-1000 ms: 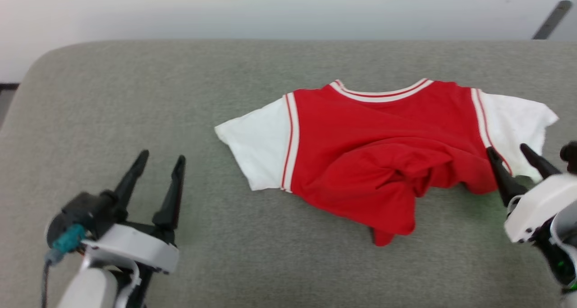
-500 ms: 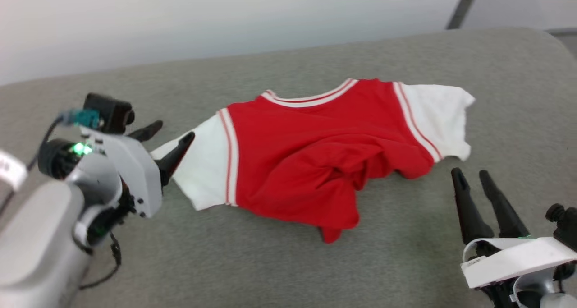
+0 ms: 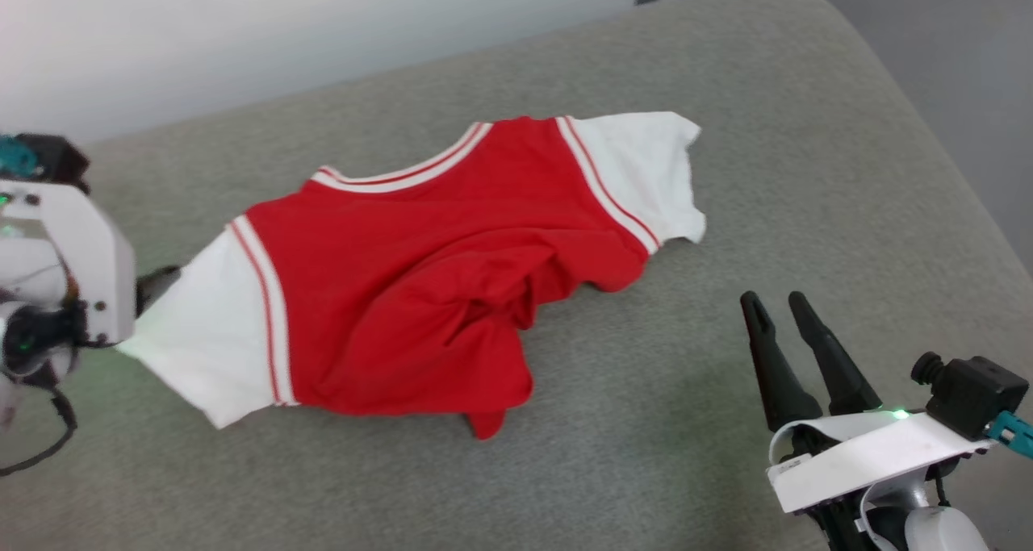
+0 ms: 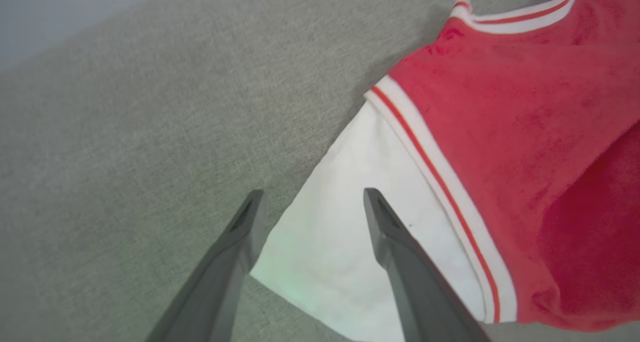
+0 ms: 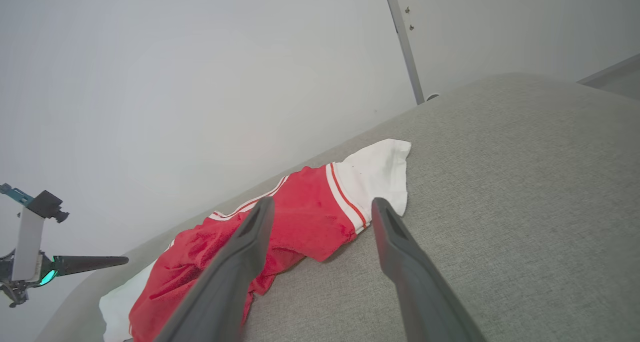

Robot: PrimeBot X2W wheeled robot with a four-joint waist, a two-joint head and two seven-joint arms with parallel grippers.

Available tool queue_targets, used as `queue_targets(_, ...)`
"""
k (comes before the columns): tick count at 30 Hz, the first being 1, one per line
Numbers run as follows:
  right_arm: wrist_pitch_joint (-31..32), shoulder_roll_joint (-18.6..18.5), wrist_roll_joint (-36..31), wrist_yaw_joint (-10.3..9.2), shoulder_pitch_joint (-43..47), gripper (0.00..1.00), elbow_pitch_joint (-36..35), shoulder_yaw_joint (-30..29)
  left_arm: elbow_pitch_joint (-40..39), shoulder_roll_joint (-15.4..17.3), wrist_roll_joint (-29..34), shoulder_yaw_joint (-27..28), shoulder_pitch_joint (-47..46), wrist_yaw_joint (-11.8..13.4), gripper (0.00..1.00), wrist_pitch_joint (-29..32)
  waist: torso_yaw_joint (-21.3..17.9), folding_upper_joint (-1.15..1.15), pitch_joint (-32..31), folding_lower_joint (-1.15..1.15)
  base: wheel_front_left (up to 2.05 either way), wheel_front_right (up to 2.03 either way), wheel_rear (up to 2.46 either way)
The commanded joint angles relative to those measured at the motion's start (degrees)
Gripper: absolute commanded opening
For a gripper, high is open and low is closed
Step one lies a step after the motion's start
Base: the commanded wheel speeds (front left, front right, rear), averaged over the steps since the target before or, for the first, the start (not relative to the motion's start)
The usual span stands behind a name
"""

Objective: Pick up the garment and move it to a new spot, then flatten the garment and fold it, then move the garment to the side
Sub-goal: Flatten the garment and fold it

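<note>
Here the garment (image 3: 403,293) lies on a grey upholstered surface (image 3: 767,156), chest spread and collar trim (image 3: 395,172) towards the wall. Its lower red body is bunched into folds (image 3: 492,293), with one corner of the hem poking out on the near side. It is not flat yet, which is probably why both arms are set out around it rather than over it.

The left gripper (image 4: 312,194) is at the garment's left white sleeve (image 3: 202,349), jaws spread wide and holding nothing. In the left wrist view one finger is over the sleeve cloth and the other is over the grey surface just off the sleeve's outer edge, so the edge runs between them. That looks like a deliberate straddle: a loose sleeve corner is thin and easy to pinch, and lifting there would drag the rumpled body out straight. Whether the fingertips touch the cloth I cannot tell.

The right gripper (image 3: 773,297) is also released and empty. It is well apart from the garment, on the near side of its right sleeve (image 3: 646,172), with its fingers aimed towards that sleeve. It seems parked clear so the cloth can move freely, yet near enough to take the opposite sleeve.
</note>
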Motion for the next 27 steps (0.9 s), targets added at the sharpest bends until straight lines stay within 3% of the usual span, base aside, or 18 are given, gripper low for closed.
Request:
queue_targets(1,-0.37,0.15,-0.12,0.02,-0.63,1.0,0.19,0.65,1.96,0.16,-1.93,-0.09,-1.1,0.03,1.0,1.62,-3.66,0.0,2.34,0.0,0.0,0.0,0.0)
queue_targets(10,-0.71,0.13,-0.36,0.02,-0.02,1.0,0.18,0.76,4.91,-0.53,-6.15,-3.08,-2.14,0.03,1.0,8.46,-3.62,0.0,3.07,0.0,0.0,0.0,0.0)
queue_targets(19,-0.2,0.17,-0.68,0.02,-1.48,1.0,-0.3,1.15,5.03,0.23,-3.06,-7.19,-3.77,0.07,1.0,3.7,-2.75,0.0,4.64,0.0,0.0,0.0,0.0)
queue_targets(24,0.33,-0.3,-0.79,0.02,-2.36,1.0,-0.3,1.92,5.14,-1.05,-4.9,-9.51,-3.32,0.06,0.96,5.44,-2.39,0.0,5.35,0.0,0.0,0.0,0.0)
queue_targets(26,0.97,-0.95,-1.18,0.02,-2.9,1.0,-0.28,2.47,4.4,-1.17,-5.91,-10.22,-3.18,0.03,0.38,6.04,-2.24,0.0,5.49,0.0,0.0,0.0,0.0)
queue_targets(27,1.25,-1.34,-1.34,0.02,-3.32,1.0,-0.32,2.68,4.1,-1.07,-6.29,-10.37,-3.36,0.02,0.04,5.89,-2.13,0.0,5.66,0.0,0.0,0.0,0.0)
